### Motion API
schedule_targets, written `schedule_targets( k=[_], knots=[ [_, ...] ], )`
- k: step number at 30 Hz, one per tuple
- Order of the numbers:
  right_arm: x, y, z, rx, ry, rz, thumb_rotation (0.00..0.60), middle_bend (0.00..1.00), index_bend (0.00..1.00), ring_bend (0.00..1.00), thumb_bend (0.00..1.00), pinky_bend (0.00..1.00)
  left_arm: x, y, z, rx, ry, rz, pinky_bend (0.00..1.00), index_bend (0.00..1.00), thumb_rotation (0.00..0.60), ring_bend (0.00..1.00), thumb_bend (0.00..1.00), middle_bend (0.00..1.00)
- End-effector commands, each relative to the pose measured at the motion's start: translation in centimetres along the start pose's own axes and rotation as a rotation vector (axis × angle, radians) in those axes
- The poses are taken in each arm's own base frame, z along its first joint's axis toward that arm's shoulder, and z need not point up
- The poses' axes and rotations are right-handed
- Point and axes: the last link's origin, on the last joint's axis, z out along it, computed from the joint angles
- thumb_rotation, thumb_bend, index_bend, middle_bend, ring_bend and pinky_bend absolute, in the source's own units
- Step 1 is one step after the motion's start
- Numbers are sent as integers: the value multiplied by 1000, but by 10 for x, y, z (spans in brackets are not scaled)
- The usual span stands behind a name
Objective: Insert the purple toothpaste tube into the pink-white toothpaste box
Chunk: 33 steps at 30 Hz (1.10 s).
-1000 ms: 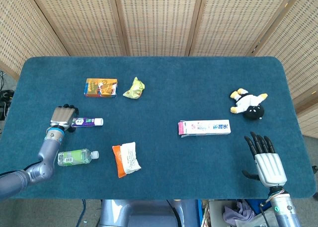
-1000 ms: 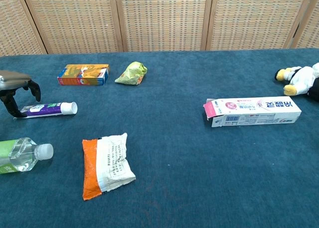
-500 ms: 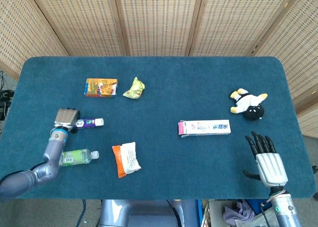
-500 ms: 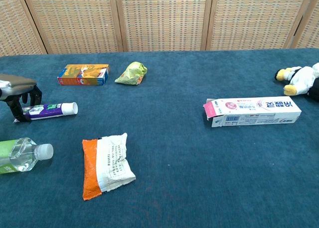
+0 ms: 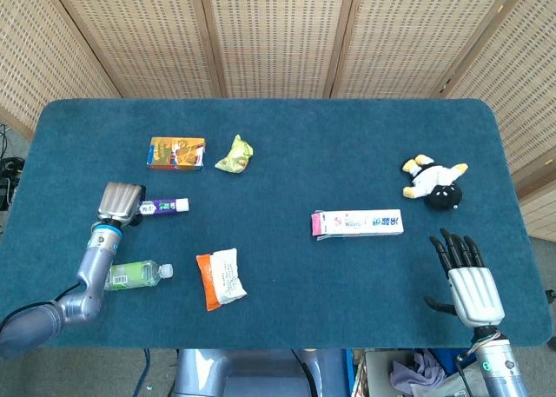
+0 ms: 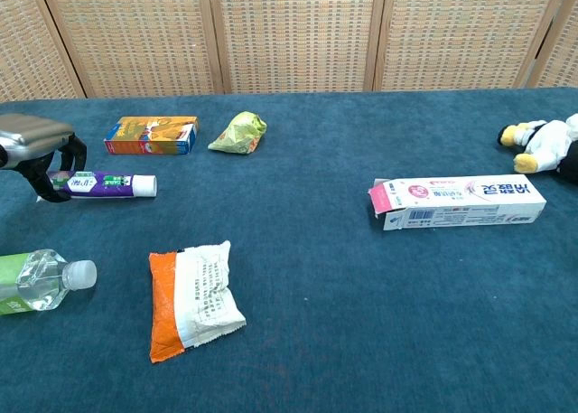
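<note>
The purple toothpaste tube (image 5: 165, 207) (image 6: 110, 185) lies level at the table's left, white cap pointing right. My left hand (image 5: 120, 204) (image 6: 38, 156) grips its tail end with fingers curled around it. The pink-white toothpaste box (image 5: 358, 222) (image 6: 456, 201) lies on its side right of centre, its left end flap open, far from the tube. My right hand (image 5: 467, 280) hovers at the front right edge, palm down, fingers spread and holding nothing; only the head view shows it.
An orange box (image 5: 176, 152) and a yellow-green packet (image 5: 234, 154) lie behind the tube. A green bottle (image 5: 135, 274) and an orange-white snack pack (image 5: 220, 278) lie in front of it. A plush toy (image 5: 434, 181) sits at the far right.
My left hand closed on the tube's tail and carried it slightly up and to the right. The right hand and the box stayed put.
</note>
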Motion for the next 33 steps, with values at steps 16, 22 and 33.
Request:
schedule_targets(
  k=[16,22,33],
  knots=[
    [1,-4,-1,15,3,4,600,0,7,0,1,0,61,-31,-37,-139,276,-161,616,881,600,617,296,709],
    [0,-7,3,23,-3,11,600,0,7,0,1,0,70,-37,-51,-188,319,-251,616,881,600,617,296,709],
    [5,-36,58,106,-64,-24,600,0,7,0,1,0,82,-44,-71,-290,378,-271,616,881,600,617,296,709]
  ],
)
